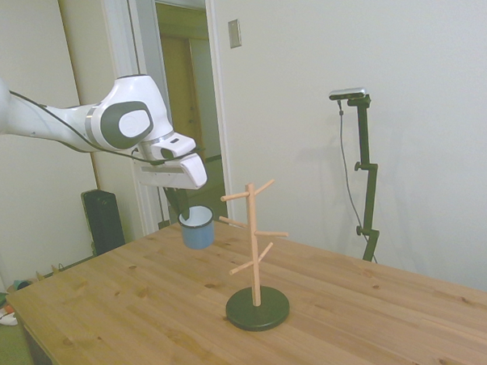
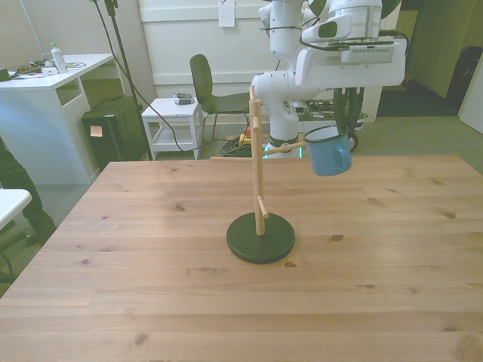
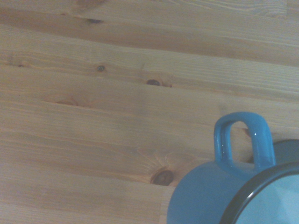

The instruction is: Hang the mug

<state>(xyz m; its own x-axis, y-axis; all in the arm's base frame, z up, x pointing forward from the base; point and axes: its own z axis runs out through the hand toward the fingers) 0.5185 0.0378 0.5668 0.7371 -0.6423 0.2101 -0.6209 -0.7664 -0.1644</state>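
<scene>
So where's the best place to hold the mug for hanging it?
By the rim, from above, as the gripper appears to hold it now. The mug hangs upright with its mouth open upward, and that leaves the loop handle free to slide over a peg of the rack.

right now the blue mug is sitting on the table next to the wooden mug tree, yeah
Not quite. The mug is not on the table; the hand holds it in the air, clear of the wood, as the side view shows. It is next to the wooden mug tree, near one of its pegs.
</scene>
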